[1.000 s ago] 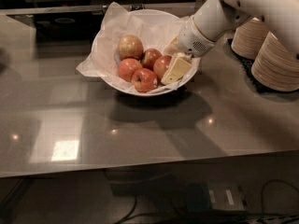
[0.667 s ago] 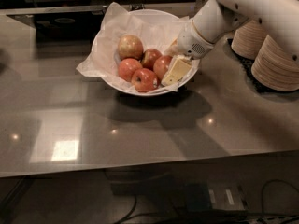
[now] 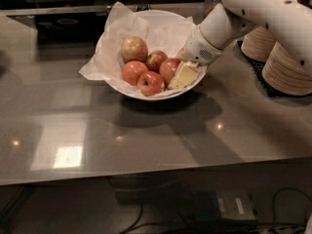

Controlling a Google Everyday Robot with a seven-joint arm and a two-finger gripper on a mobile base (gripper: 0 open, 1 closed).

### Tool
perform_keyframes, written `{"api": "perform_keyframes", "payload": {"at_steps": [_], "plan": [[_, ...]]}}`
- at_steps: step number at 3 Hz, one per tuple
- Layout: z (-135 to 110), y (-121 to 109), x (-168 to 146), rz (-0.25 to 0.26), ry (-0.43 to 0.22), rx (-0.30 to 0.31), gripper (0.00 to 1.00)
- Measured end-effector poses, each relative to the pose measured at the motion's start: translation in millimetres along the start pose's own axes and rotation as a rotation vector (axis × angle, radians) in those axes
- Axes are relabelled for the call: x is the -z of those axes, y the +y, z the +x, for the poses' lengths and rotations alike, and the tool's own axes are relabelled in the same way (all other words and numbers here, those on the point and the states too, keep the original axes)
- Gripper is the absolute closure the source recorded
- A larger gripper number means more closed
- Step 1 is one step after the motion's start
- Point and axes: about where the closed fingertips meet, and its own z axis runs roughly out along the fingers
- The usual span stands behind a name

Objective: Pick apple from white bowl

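Observation:
The white bowl [image 3: 117,84], lined with crumpled white paper, stands on the grey counter and holds several apples. The large red apple [image 3: 168,68] lies at the right of the pile. A paler yellow-tan apple [image 3: 134,48] is at the back and a smaller dark red apple [image 3: 155,59] is in the middle. My gripper [image 3: 182,75] reaches down into the bowl's right side from the white arm [image 3: 229,21], and its cream-coloured tip sits right against the right side of the large red apple.
Stacks of beige paper bowls [image 3: 287,69] stand to the right of the arm, on a dark mat. A dark cooktop panel [image 3: 63,26] lies behind the bowl at the left. The counter's front edge [image 3: 146,177] runs below, with cables on the floor under it.
The arm has shifted very slightly to the left. The gripper stays in the bowl's right side against the red apple. The apples have barely moved.

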Motion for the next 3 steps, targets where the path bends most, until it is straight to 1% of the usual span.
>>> {"api": "perform_keyframes", "payload": {"at_steps": [1,2,3], "plan": [[0,0,0,0.0,0.0,0.0,0.83],[0,0,0,0.0,0.0,0.0,1.0],[-3,-1,11,0.003,-0.043,-0.003,1.0]]}}
